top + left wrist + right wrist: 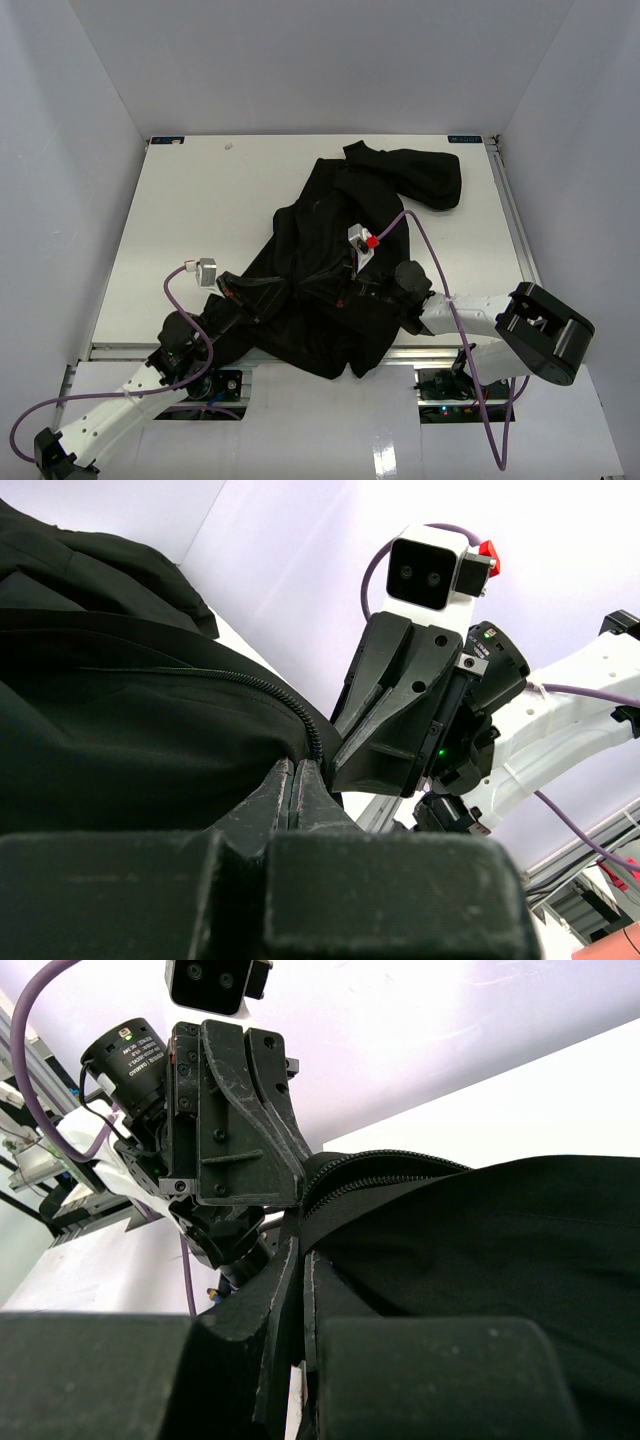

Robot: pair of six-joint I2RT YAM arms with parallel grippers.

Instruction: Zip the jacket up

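White table (pixel 200 220) inside plain white walls carries the jacket (pixel 330 250), a crumpled black heap. Its long axis runs diagonally from the near edge between the arm bases toward the far right corner, where a bunched end lies. Near the middle, a fold is lifted and the zipper teeth (pixel 250 685) curve along it. The left gripper (pixel 297 770) has its fingers pressed together on the fabric just beside those teeth. The right gripper (pixel 300 1250) faces it from close by, likewise pressed together and pinching the zipper edge.
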